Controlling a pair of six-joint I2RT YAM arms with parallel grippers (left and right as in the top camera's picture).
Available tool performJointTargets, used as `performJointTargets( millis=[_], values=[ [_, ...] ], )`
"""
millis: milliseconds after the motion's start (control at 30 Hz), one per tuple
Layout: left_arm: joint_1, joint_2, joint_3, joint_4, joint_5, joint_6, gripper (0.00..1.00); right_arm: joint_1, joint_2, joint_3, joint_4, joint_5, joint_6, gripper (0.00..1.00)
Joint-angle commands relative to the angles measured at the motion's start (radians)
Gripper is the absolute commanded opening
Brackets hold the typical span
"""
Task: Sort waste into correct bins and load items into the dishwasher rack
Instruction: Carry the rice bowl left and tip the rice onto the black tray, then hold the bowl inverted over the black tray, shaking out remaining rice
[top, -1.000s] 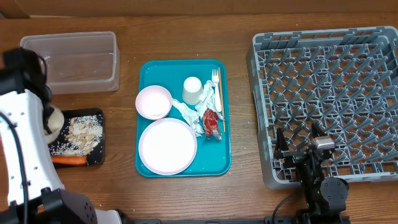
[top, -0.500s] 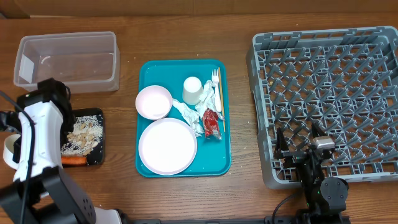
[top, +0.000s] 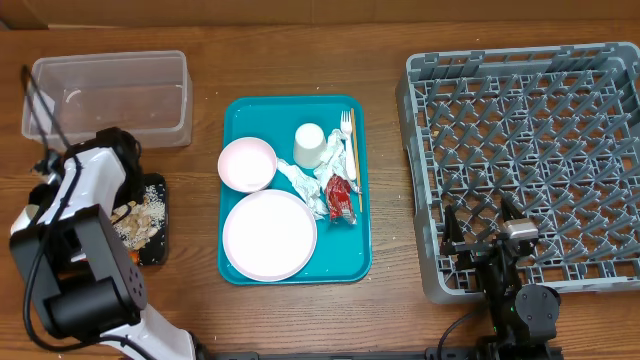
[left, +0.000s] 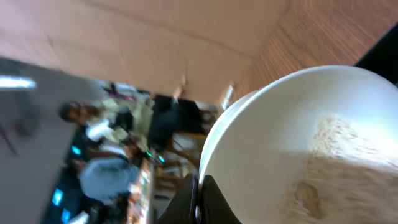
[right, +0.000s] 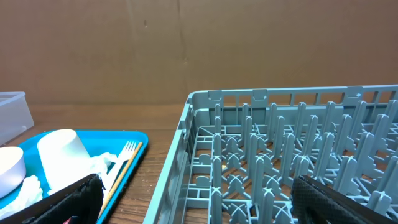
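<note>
**A:** How was the left gripper (left: 200, 202)?

**B:** It was pinching the rim of a white bowl (left: 280, 137) with beige scraps (left: 336, 165) inside. Its arm was over the black tray (top: 152, 252), with the clear tub (top: 185, 100) at 12 o'clock and the teal tray (top: 240, 120) at 3.

**A:** And the right gripper (right: 198, 186)?

**B:** It was spread wide and held nothing, at the 7 o'clock corner of the grey rack (top: 420, 180).
</note>
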Motion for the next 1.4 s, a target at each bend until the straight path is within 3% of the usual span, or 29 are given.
performJointTargets(
  millis=[0,300,567,1133,1367],
  values=[
    [-0.004,0.024,0.0,0.072,-0.177,0.213,0.04,0.005,-0.008,-0.01,0.006,0.006,0.003,1.0],
    [-0.004,0.024,0.0,0.36,-0.177,0.722,0.04,0.005,-0.008,-0.01,0.006,0.006,0.003,1.0],
    [-0.004,0.024,0.001,0.528,-0.177,0.97,0.04,0.005,-0.008,-0.01,0.006,0.006,0.003,1.0],
    [-0.002,0.024,0.003,0.607,-0.177,1.079,0.04,0.005,-0.008,-0.01,0.006,0.006,0.003,1.0],
    [-0.002,0.023,0.003,0.694,-0.14,1.022,0.04,0.005,-0.008,-0.01,0.006,0.006,0.003,1.0]
  ],
)
